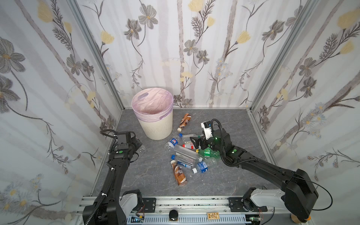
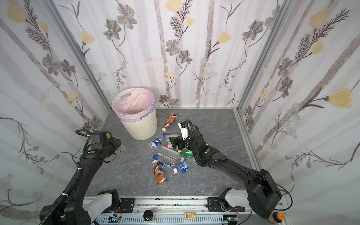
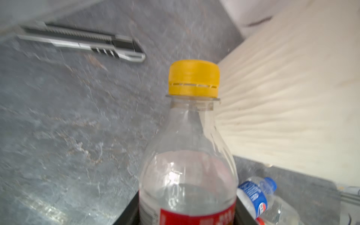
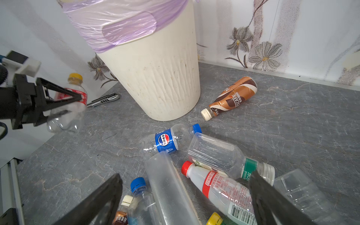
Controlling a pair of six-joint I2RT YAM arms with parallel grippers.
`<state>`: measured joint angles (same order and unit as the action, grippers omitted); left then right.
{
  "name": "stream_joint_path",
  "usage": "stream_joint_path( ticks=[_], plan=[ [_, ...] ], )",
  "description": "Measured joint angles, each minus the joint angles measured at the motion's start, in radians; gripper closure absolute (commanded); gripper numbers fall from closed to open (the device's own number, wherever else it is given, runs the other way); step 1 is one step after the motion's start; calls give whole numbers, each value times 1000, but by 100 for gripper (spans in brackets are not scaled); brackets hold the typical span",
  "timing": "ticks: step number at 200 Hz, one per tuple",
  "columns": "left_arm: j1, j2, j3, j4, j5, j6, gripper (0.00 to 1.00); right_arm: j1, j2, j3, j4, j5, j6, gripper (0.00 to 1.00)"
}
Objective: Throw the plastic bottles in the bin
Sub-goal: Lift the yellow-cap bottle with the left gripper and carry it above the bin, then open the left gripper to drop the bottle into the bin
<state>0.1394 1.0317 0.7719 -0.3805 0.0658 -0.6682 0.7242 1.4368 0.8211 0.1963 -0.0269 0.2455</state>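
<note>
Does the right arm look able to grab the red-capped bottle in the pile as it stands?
Probably yes: the right tool hangs open over the red-capped bottle, nothing covers it, though a long clear bottle crowds one side.

Left gripper [image 4: 75,104] clamped, arm raised; right gripper [image 4: 185,175] jaws spread wide, arm stretched forward, low.
</note>
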Motion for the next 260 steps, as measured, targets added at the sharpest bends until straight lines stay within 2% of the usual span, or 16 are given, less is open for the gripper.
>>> stream_joint_path(
  ticks=[46,118,177,211,232,247,260],
  plan=[
    [24,6,288,0,-1,7,56,-4,-12,60,0,-19,0,0],
    [10,132,682,2,4,14,54,14,40,254,68,-95,8,0],
    [-128,336,1043,21,40,48,54,53,115,470,80,-131,7,0],
    [-222,476,1264,27,37,131,54,53,126,547,76,-123,-11,0],
    [-243,550,1361,41,23,187,52,54,126,549,70,-115,-19,0],
    [-248,607,1390,66,12,218,44,53,122,534,68,-96,-19,0],
    [-251,652,1348,95,14,223,15,53,119,520,68,-93,-19,0]
  ],
)
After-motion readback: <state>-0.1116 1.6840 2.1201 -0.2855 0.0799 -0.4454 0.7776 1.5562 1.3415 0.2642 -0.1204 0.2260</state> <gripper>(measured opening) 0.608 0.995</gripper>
